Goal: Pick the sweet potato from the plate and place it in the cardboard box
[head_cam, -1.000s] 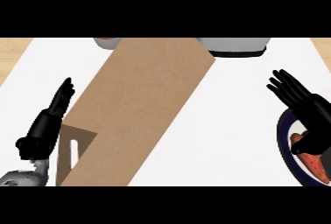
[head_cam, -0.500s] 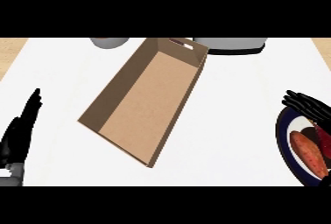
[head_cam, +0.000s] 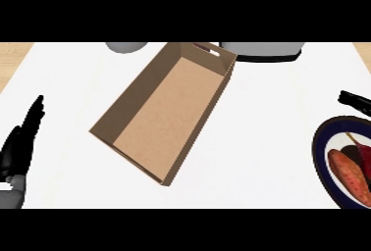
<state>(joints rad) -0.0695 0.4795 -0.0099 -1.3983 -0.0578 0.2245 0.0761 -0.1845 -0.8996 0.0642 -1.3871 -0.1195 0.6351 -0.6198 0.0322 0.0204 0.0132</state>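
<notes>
The white counter (head_cam: 268, 122) fills the view, and the box (head_cam: 170, 112) lies open-topped near its middle, a long brown tray set at a slant, with one short end toward one o'clock and the other toward seven o'clock. The end wall at one o'clock has a handle slot cut in it. The plate (head_cam: 322, 147), dark blue at the rim and white inside, sits at four o'clock from the box and well apart from it, and the view's right edge cuts it off. The sweet potato (head_cam: 346, 175) lies on the plate, orange and long, running from eleven o'clock to five o'clock, and no hand touches it. Just beside it, on its two o'clock side, lies a dark red item (head_cam: 363, 158) with a thin stem, partly out of view. The right hand (head_cam: 355, 100) shows only as a black tip at three o'clock, at the right edge, above the plate's far rim and apart from the sweet potato; whether it is released or clenched I cannot tell. The left hand (head_cam: 20, 147) rests at eight o'clock by the left edge, seen edge-on, released, its fingers straight and pointing to twelve o'clock, holding nothing and apart from the box. At one o'clock a light grey item with a black band stands by the box's far end, and a grey bowl (head_cam: 127, 46) stands at eleven o'clock, both cut off at the top
</notes>
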